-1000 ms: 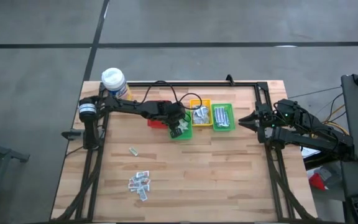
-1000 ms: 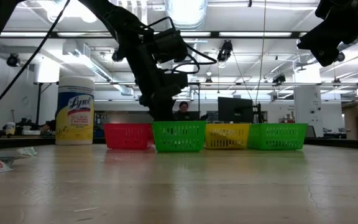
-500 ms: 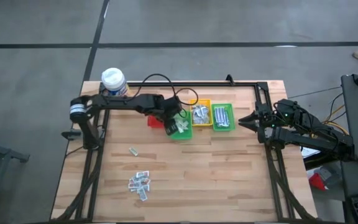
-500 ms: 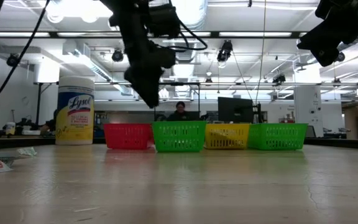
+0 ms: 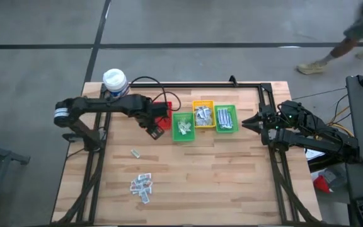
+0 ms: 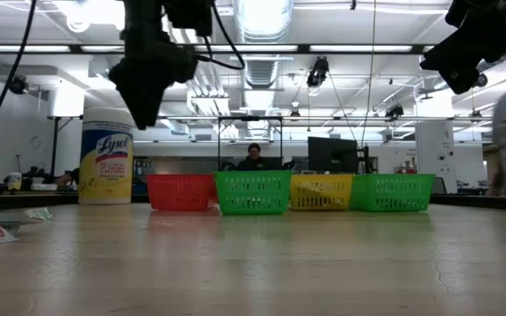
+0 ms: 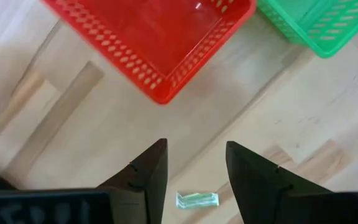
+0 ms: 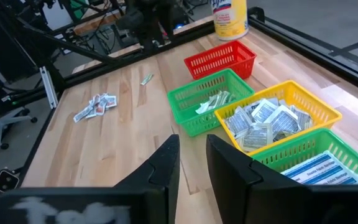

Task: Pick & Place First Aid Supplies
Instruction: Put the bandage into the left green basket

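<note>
My left gripper (image 5: 155, 131) hangs open and empty above the table, pointing down, just near of the red bin (image 7: 148, 37). Between its fingers the left wrist view shows one pale packet (image 7: 197, 200) lying flat on the wood far below. That loose packet (image 5: 135, 152) and a heap of silvery packets (image 5: 142, 185) lie on the near left of the table. More supplies fill the left green bin (image 5: 183, 126), the yellow bin (image 5: 203, 116) and the right green bin (image 5: 225, 118). My right gripper (image 5: 257, 121) waits at the right edge, slightly open, empty.
A yellow wipes bottle with a white cap (image 5: 115, 82) stands at the far left corner. The four bins stand in a row across the far middle (image 6: 288, 193). Bare wood (image 5: 232, 176) spreads over the near right. A person (image 5: 345, 38) walks past beyond the far right corner.
My left gripper has risen out of the left green bin and gone toward the table's left edge, past the red bin's near side, rolling its wrist on the way. The right arm has kept still.
</note>
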You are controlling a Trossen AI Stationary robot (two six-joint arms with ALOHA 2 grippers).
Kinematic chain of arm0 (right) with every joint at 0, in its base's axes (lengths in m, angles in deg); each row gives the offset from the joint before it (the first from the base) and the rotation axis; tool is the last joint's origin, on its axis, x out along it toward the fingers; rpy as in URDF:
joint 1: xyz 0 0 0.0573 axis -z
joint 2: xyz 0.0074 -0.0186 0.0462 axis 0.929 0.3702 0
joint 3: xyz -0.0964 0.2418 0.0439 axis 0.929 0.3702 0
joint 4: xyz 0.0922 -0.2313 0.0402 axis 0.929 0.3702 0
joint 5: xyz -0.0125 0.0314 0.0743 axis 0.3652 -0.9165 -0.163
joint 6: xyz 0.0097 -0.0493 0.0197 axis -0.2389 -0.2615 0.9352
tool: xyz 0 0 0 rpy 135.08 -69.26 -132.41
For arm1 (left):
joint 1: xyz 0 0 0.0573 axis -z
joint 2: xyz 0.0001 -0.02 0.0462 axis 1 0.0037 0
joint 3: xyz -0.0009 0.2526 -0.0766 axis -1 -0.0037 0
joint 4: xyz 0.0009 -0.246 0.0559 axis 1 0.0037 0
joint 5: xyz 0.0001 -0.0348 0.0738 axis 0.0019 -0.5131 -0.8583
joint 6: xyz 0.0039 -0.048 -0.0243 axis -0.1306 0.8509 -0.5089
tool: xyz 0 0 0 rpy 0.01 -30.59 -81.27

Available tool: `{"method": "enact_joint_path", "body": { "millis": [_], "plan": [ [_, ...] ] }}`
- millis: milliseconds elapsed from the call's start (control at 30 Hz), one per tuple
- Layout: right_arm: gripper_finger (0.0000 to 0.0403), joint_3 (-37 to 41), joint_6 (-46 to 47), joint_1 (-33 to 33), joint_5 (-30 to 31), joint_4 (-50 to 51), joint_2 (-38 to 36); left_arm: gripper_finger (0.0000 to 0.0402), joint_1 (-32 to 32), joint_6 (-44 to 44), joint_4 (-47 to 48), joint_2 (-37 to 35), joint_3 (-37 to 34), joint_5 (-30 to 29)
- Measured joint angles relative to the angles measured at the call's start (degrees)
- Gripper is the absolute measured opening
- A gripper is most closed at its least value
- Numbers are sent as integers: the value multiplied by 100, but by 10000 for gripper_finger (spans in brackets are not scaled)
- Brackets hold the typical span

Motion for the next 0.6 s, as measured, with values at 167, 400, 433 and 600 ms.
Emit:
{"method": "enact_joint_path", "body": {
  "millis": [167,400,433,600],
  "plan": [
    [85,4,0,0,0,2,0,156,121,586,3,-538,-380,40],
    [82,4,2,0,0,0,0,156,284,1473,8,-1285,-1169,137],
    [80,4,4,0,0,0,0,156,309,1585,5,-1369,-1300,182],
    [71,4,4,-1,0,0,0,156,435,1971,-104,-1700,-1985,447]
  ]
}}
